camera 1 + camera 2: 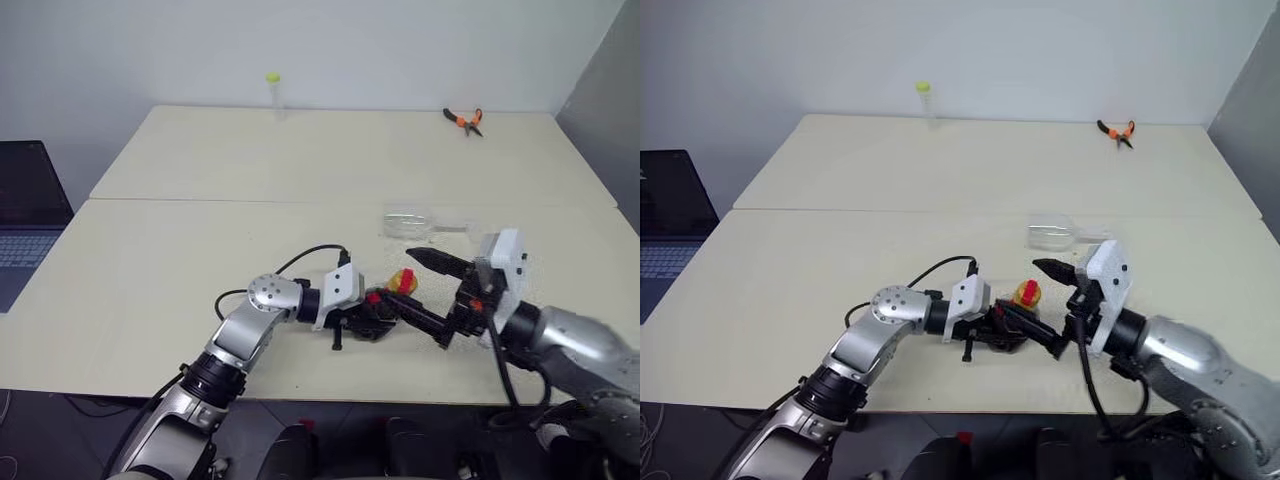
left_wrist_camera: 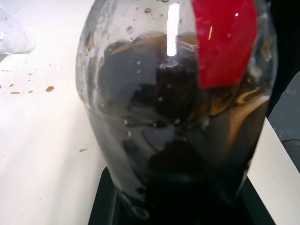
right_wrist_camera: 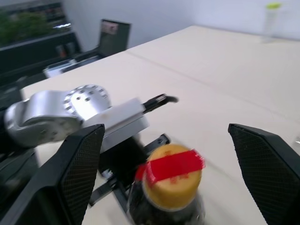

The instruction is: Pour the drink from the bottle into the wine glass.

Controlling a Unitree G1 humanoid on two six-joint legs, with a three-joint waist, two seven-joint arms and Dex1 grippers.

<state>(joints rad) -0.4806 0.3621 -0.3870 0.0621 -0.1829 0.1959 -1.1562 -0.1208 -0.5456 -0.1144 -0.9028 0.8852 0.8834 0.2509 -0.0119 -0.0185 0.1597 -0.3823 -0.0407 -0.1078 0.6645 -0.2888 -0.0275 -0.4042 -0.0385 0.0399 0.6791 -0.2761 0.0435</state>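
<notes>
The small bottle (image 1: pixel 1015 312) of dark drink stands on the surface (image 1: pixel 940 200), squeezed round its smooth, bendy belly by the left end effector (image 1: pixel 1002 325), while the right end effector (image 1: pixel 1052 305) gapes wide by its yellow cap (image 3: pixel 172 180), and the breakable wine glass (image 1: pixel 1055 233) lies tipped over nearby.

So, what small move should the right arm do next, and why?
Probably bring the right gripper forward and close it on the yellow cap, to unscrew it. Its jaws stand wide open on either side of the cap, the cap is still on the bottle, and the left gripper holds the bottle upright. The wine glass lies on its side on the table.
</notes>
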